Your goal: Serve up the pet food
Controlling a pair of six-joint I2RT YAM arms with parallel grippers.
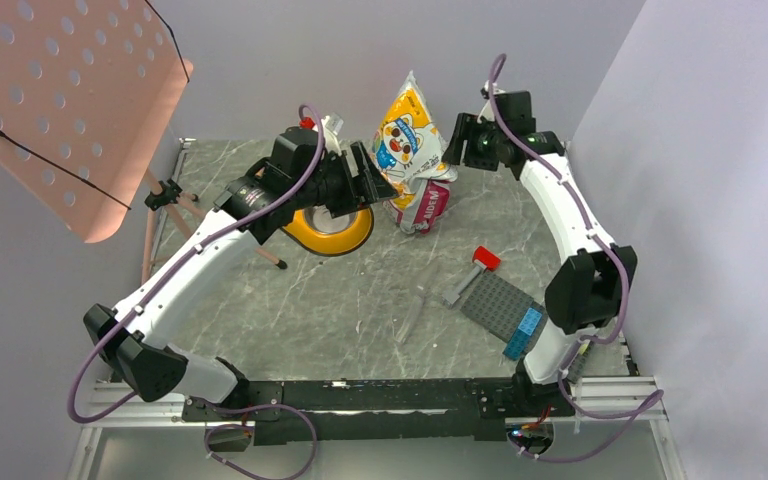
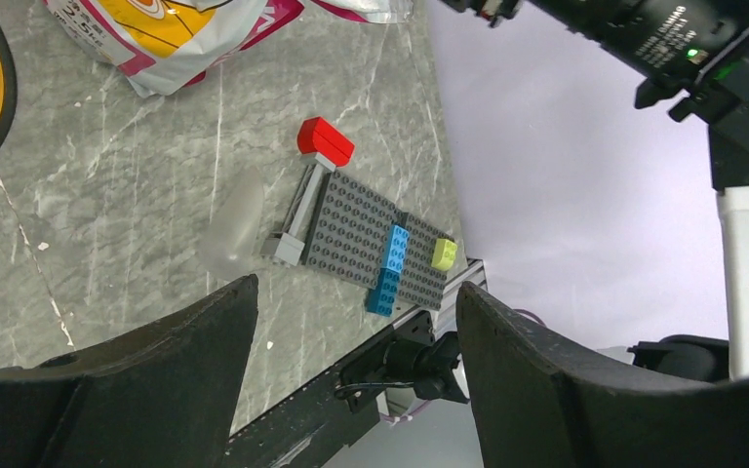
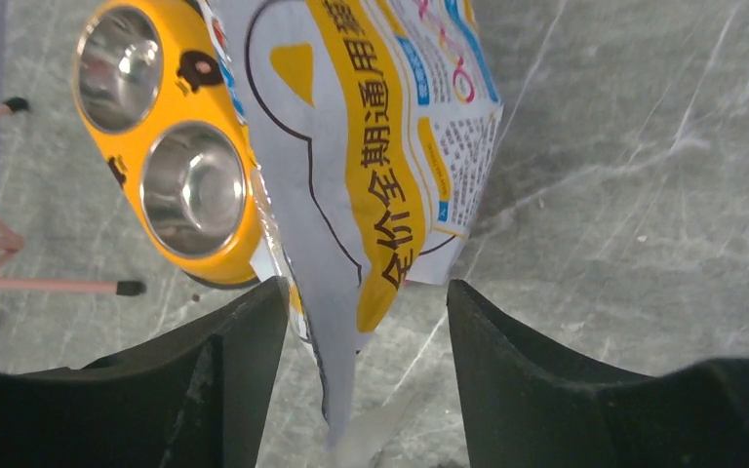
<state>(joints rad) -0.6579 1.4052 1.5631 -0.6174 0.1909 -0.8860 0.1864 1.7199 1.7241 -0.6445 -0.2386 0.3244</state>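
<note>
Two grippers inspected, both with fingers apart. On the right gripper (image 3: 366, 288) the fingers stand spread. The thin top edge of the pet food bag (image 3: 351, 117) reaches into the gap, close against one finger and clear of the other, and is not clamped. On the left gripper (image 2: 356, 288) the fingers stand wide towards the grey baseplate, with the bag off beyond the fingertips.

Bag condition: glossy, white with yellow and pink panels, printed text and a cartoon cat face. Its contents are out of sight. It stands upright at the back of the table between the two grippers, the left one high up to one side of it and the right one at its upper side.

Count:
- One bag.
- One yellow double bowl (image 3: 171, 117) with two steel cups (image 3: 190, 190), touching or just beside the bag's foot.
- One grey studded baseplate (image 2: 351, 234), well apart from the bag. It carries two blue bricks (image 2: 390, 268) and one yellow-green brick (image 2: 444, 253).
- One red brick (image 2: 325, 139) at the baseplate's corner.
</note>
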